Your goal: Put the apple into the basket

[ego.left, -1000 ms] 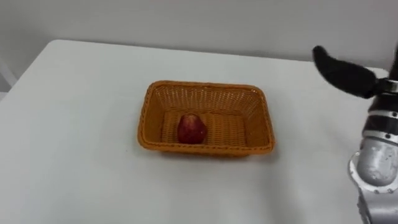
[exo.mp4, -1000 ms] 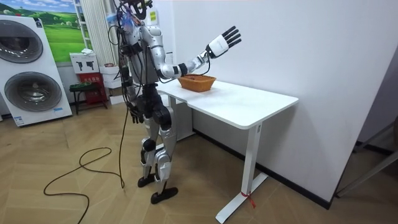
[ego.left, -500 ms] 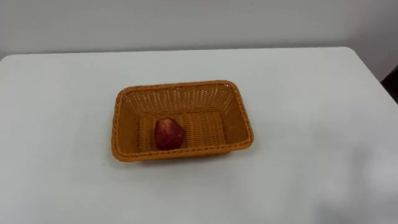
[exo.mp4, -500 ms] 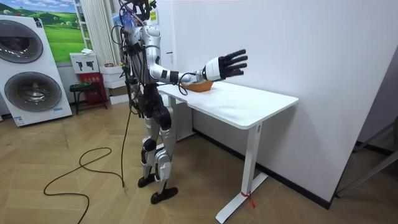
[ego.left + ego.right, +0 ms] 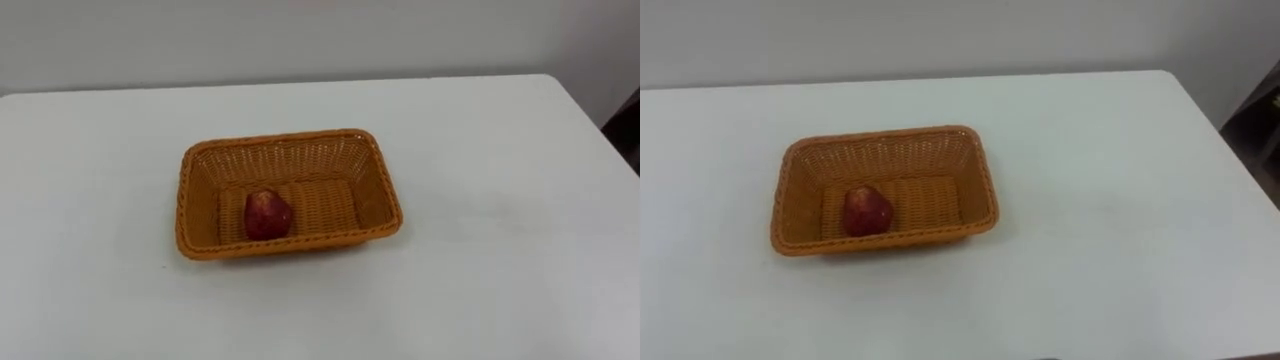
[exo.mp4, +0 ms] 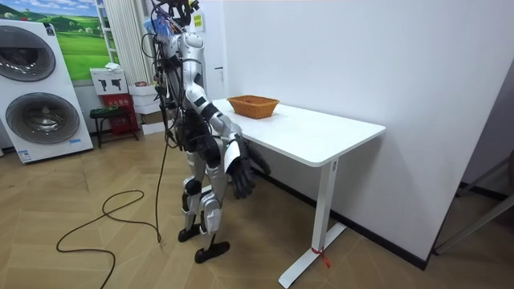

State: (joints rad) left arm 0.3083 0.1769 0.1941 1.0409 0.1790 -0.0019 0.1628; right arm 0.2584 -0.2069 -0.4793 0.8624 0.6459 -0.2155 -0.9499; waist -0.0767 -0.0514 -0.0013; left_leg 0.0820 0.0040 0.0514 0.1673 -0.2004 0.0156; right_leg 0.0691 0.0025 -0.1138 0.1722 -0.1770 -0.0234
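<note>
A red apple [image 5: 268, 215] lies inside the orange wicker basket [image 5: 184, 200], toward its near left part, on the white table [image 5: 480, 250]. In the right eye view the apple [image 5: 868, 212] and the basket [image 5: 982, 190] look the same. In the room view I stand at the table's end on the room view's left, with the basket [image 6: 254, 105] in front of me. My right hand [image 6: 242, 173] hangs low beside my hip, below the tabletop, its dark fingers spread and holding nothing.
The table [image 6: 321, 140] stands against a white wall. Its right edge [image 5: 600, 120] runs close to a dark gap. Washing machines [image 6: 40, 104] and a small dark green stool [image 6: 112, 120] stand behind me on the wooden floor.
My right arm has swung down from being stretched out over the table to hanging by my hip. The apple and basket have stayed put; the head camera shifted a little.
</note>
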